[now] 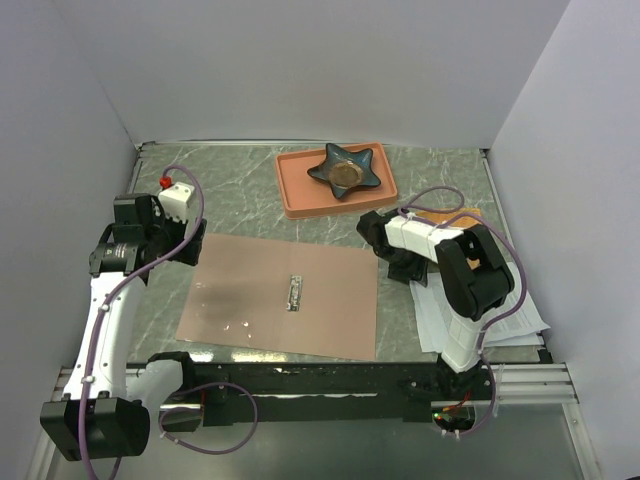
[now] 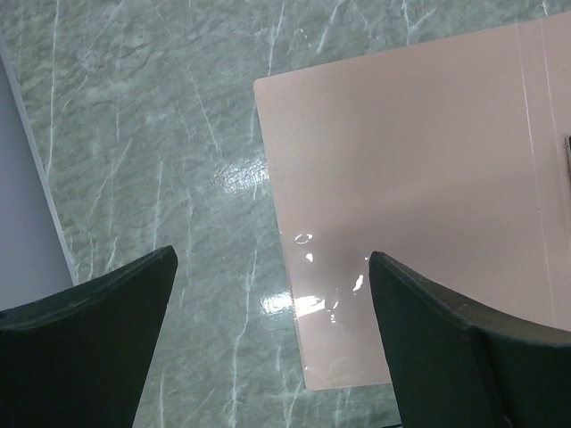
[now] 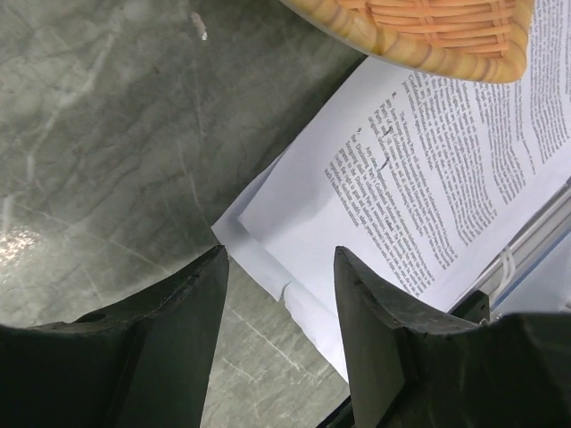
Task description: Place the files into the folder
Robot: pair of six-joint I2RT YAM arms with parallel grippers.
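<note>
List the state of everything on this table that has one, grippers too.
Folder: open flat, empty.
Files: stacked beside the folder, partly under the basket.
Left gripper: open, over the folder's edge.
Right gripper: open, straddling the files' corner.
Tray: holds a star dish.

Top view overlooks the whole counter [image 1: 240, 180] from high at its near edge. The wrist views look down closely: left on the folder's [image 2: 401, 178] left edge, right on the files [image 3: 428, 196].
</note>
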